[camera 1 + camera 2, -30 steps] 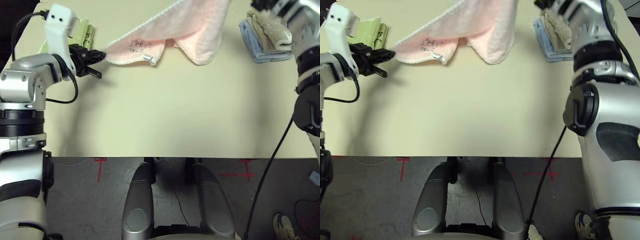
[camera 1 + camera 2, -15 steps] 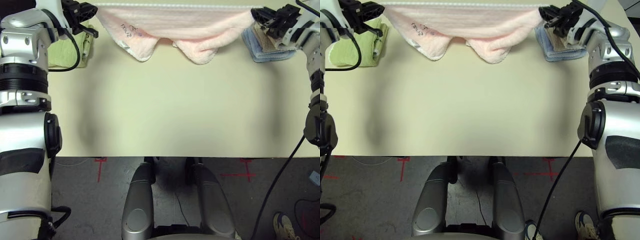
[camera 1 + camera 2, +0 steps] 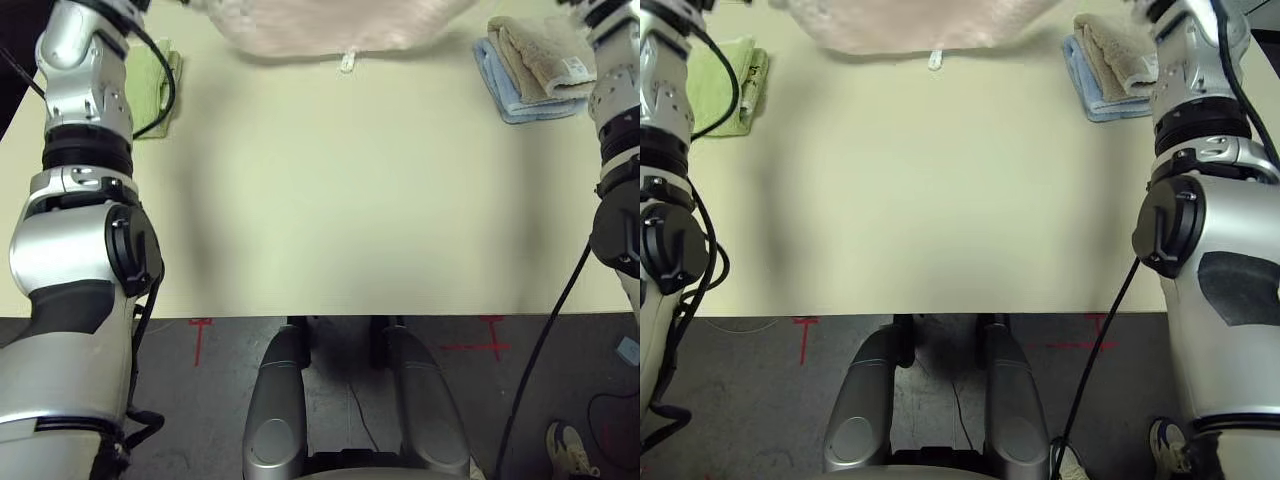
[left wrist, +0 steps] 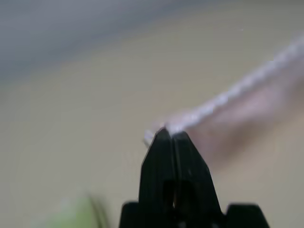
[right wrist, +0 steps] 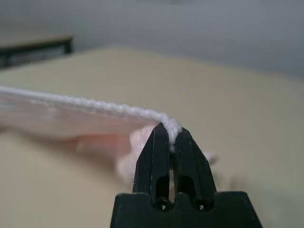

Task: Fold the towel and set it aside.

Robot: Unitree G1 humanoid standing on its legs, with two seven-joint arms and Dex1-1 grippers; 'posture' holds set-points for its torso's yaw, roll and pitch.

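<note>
The pale pink towel (image 3: 330,28) hangs in the air over the far edge of the table, its lower hem and a small white tag (image 3: 347,62) dangling; its upper part runs off the top of the eye views. In the left wrist view my left gripper (image 4: 170,134) is shut on the towel's white scalloped trim (image 4: 223,97) at one corner. In the right wrist view my right gripper (image 5: 169,131) is shut on the trim (image 5: 85,103) at the other corner, with the towel (image 5: 57,121) stretched between the two.
A green folded towel (image 3: 158,85) lies at the far left of the cream table (image 3: 340,200). Beige and light-blue folded towels (image 3: 530,65) are stacked at the far right. Both silver arms (image 3: 85,100) reach up along the table's sides.
Both arms have risen and lifted the towel higher, so the grippers left the top of the eye views. The towel's sagging folds have pulled up into a flatter hanging sheet.
</note>
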